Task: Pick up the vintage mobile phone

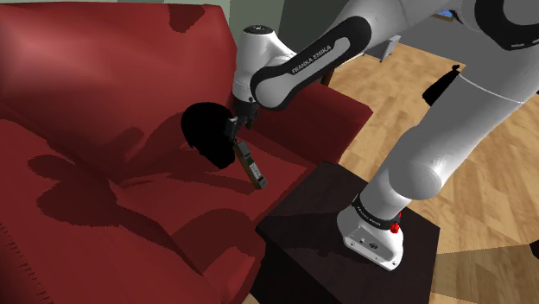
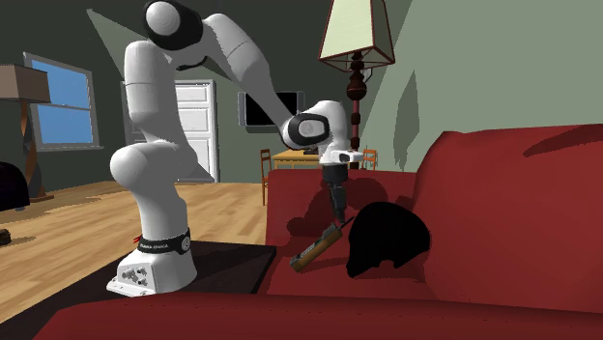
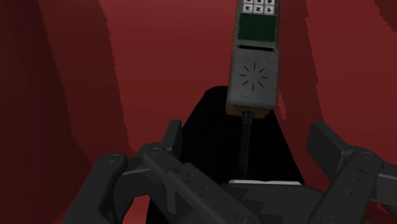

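Note:
The vintage mobile phone [image 1: 251, 167] is a grey, slim handset with a green panel, white keys and a thin dark antenna. It rests slanted on the red sofa seat [image 1: 129, 216], next to a black rounded object [image 1: 207, 131]. My gripper [image 1: 237, 136] points down just above the phone's antenna end. In the second exterior view the phone [image 2: 319, 247] lies slanted below the gripper [image 2: 336, 218]. In the wrist view the phone [image 3: 254, 60] is ahead of the gripper [image 3: 249, 137], its antenna running back between the two fingers. The fingers [image 3: 172, 137] stand apart, open, and do not touch it.
The sofa's backrest [image 1: 104, 60] rises behind the seat and its armrest [image 1: 332, 108] runs beside the phone. The dark stand [image 1: 311, 216] adjoins the sofa. A floor lamp [image 2: 356, 48] stands behind the sofa, and wooden floor [image 1: 484, 199] lies beyond the stand.

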Controlling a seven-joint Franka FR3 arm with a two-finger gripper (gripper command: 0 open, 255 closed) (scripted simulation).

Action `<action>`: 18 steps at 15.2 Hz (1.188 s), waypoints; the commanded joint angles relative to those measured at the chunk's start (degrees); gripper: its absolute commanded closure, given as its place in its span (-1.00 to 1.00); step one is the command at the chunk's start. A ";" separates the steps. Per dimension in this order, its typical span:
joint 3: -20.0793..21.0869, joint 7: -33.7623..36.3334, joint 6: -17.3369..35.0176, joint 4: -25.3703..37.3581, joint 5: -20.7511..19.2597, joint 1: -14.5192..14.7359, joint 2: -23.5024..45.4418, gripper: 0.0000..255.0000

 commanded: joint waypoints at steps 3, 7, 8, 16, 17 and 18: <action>0.18 1.46 2.88 0.49 -1.45 0.07 3.72 -1.00; -0.02 2.88 5.99 -0.01 -3.18 0.04 6.47 -1.00; -0.16 3.50 7.19 -0.15 -3.95 0.06 7.60 -1.00; -0.20 3.52 7.24 -0.02 -4.03 0.06 7.79 1.00; -0.21 3.51 7.24 -0.02 -4.02 0.06 7.77 1.00; -0.21 3.50 7.25 -0.02 -4.03 0.05 7.79 1.00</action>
